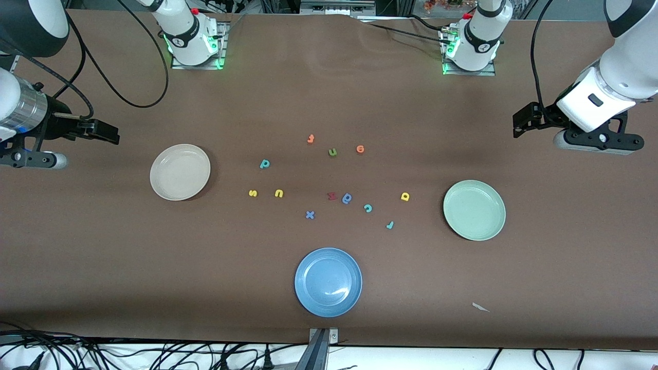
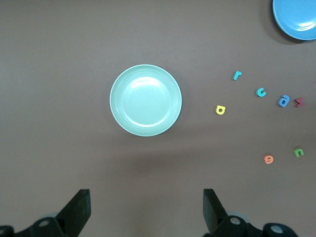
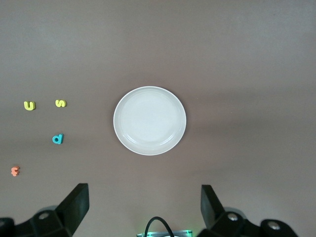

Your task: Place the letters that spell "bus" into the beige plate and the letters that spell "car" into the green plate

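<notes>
Your left claw (image 2: 143,212) hangs wide and empty over the counter (image 1: 103,257) at its own end, near the green plate (image 1: 474,210); your right claw (image 3: 143,210) hangs wide and empty near the beige plate (image 1: 180,171). Both plates hold nothing. The teal b (image 1: 264,164), yellow s (image 1: 252,193) and yellow u (image 1: 278,193) lie beside the beige plate; the teal c (image 1: 368,207), teal r (image 1: 389,224) and yellow a (image 1: 405,196) lie nearer the green one.

This is a robot lab: two arm bases (image 1: 193,38) are bolted on a brown table (image 1: 103,246), with many loose cables (image 1: 154,357) beside the table's edge.
</notes>
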`<state>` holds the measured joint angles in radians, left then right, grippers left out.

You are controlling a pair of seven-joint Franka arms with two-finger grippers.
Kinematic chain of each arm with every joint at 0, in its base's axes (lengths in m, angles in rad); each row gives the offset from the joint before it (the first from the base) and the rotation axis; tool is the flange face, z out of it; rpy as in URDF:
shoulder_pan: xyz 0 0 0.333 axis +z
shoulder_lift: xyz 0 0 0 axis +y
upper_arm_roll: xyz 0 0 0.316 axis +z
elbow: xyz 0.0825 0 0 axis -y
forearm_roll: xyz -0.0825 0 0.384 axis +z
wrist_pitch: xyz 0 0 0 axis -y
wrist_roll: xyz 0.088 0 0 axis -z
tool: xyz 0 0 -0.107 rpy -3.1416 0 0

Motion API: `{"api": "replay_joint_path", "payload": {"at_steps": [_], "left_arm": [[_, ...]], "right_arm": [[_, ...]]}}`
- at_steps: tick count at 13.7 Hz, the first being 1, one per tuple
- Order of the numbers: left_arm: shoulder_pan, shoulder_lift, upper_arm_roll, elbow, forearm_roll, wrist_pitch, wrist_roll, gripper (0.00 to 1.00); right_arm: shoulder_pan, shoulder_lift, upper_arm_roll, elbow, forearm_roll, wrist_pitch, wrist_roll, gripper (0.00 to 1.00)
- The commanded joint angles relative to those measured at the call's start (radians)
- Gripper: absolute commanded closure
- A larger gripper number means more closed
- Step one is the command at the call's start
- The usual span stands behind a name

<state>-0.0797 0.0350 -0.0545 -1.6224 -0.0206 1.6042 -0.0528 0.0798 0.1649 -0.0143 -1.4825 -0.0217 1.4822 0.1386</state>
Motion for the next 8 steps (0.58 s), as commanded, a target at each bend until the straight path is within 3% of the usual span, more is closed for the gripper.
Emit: {"api": "replay_joint_path", "payload": {"at_steps": [1, 8], "left_arm": [[-0.005, 0.011, 0.002, 0.029, 0.022, -0.023, -0.001, 0.0], [-0.005, 0.011, 0.002, 0.029, 0.022, -0.023, -0.001, 0.0]], "right_arm": [[-0.006, 0.008, 0.005, 0.022, 0.003, -0.019, -0.001, 0.0], [-0.009, 0.008, 0.005, 0.022, 0.003, -0.02, -0.008, 0.0]]}}
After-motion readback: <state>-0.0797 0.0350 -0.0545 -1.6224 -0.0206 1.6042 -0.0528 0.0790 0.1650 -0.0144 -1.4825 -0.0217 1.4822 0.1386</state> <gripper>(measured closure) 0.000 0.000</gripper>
